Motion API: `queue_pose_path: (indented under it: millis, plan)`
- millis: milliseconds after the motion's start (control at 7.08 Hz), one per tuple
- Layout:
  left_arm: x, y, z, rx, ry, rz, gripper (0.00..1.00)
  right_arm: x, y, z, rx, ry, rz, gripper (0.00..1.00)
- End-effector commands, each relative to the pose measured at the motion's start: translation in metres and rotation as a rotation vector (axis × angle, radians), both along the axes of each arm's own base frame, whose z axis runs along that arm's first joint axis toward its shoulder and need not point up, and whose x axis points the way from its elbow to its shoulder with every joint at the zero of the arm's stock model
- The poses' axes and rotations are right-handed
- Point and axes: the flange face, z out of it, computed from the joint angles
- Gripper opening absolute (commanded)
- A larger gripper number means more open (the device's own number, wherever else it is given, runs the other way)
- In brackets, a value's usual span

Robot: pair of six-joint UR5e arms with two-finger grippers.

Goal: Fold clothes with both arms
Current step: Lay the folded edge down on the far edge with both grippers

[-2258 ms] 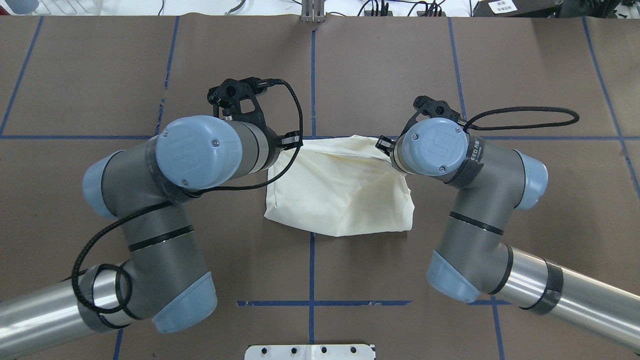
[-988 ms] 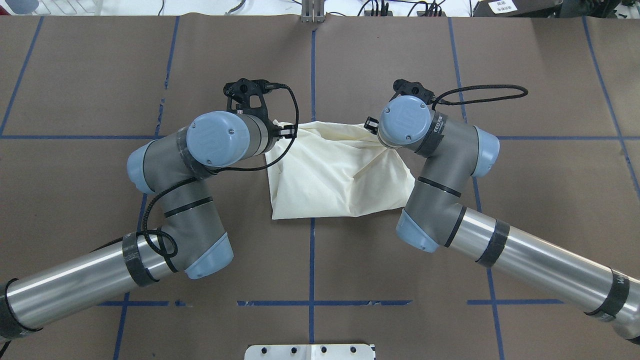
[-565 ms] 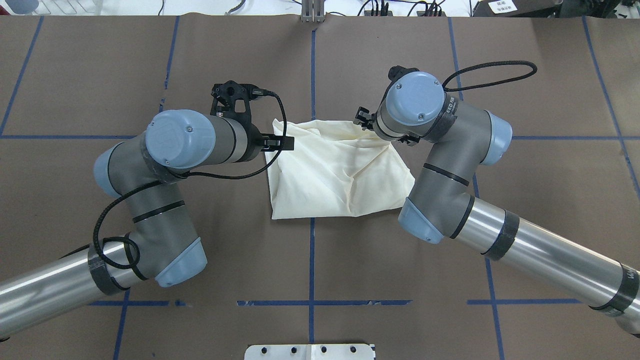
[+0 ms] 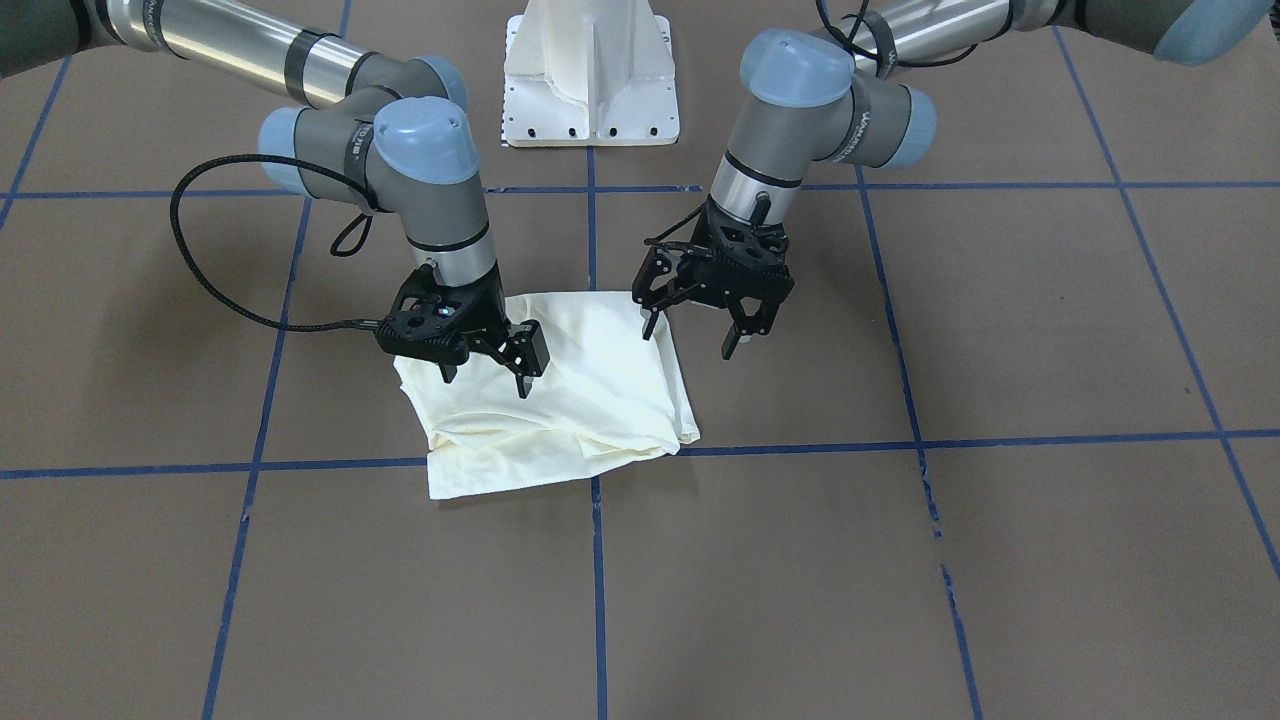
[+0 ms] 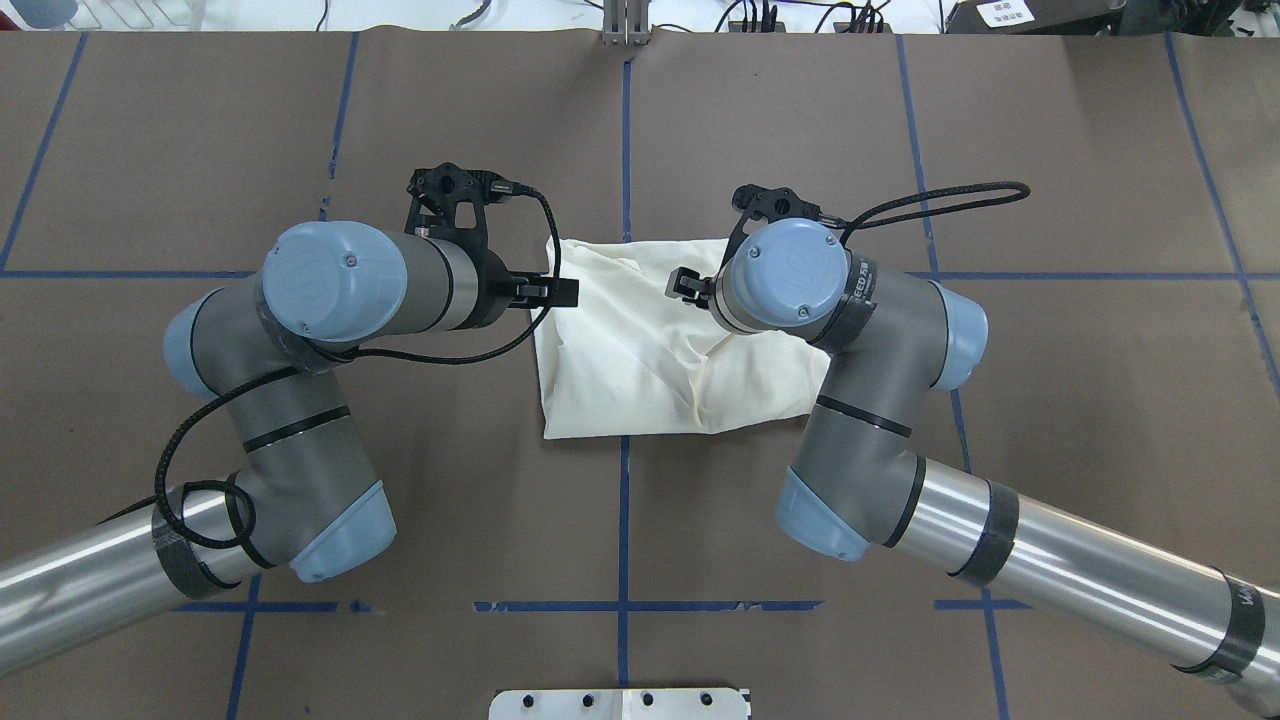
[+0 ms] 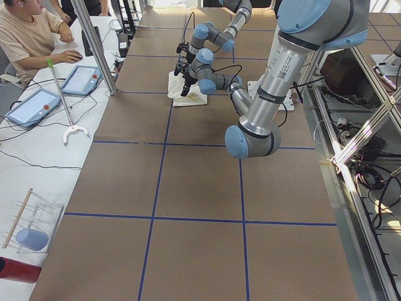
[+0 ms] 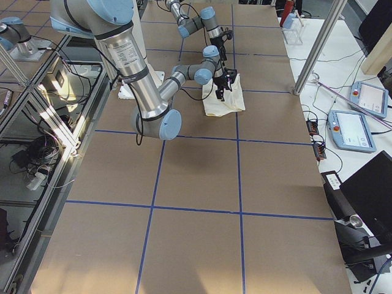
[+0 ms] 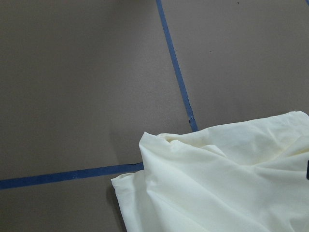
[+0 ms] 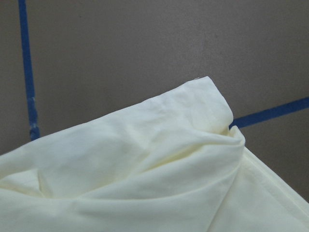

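A brown paper-covered table (image 4: 900,560) marked into squares by blue tape lines (image 4: 1000,440) fills the scene, with the robot's white pedestal base (image 4: 590,70) at its back edge. Two arms work over it. The left arm (image 5: 320,300) and the right arm (image 5: 860,390) each come in from their own side with the elbow bent and the wrist turned down, so that both grippers point at the tabletop. One cream shirt (image 4: 590,400) lies near the table's middle, over a crossing of tape lines, bundled into a rough rectangle with its plain side up and several creases across it. The left gripper (image 4: 688,340) hangs with its fingers spread wide and nothing between them; one fingertip is above the shirt's left edge and the other is out over bare table. The right gripper (image 4: 485,382) is likewise spread apart and grips nothing, both fingertips low over the cloth on the shirt's right part; whether they touch the fabric cannot be told. Each wrist camera looks down on a rumpled corner of the shirt lying beside tape
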Motion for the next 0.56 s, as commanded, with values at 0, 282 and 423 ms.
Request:
queue_pose_path:
  millis: [0, 282, 423]
  plan:
    - [0.001, 0.001, 0.002, -0.002, -0.002, 0.001, 1.0, 0.002, -0.022, 0.032, 0.035, 0.092, -0.028, 1.0]
    - [0.001, 0.001, 0.002, -0.002, -0.002, 0.001, 1.0, 0.037, -0.077, 0.071, 0.051, 0.198, -0.024, 1.0]
    - [0.002, 0.002, 0.003, -0.003, -0.003, 0.002, 1.0, 0.062, -0.104, 0.083, 0.058, 0.232, -0.025, 1.0]
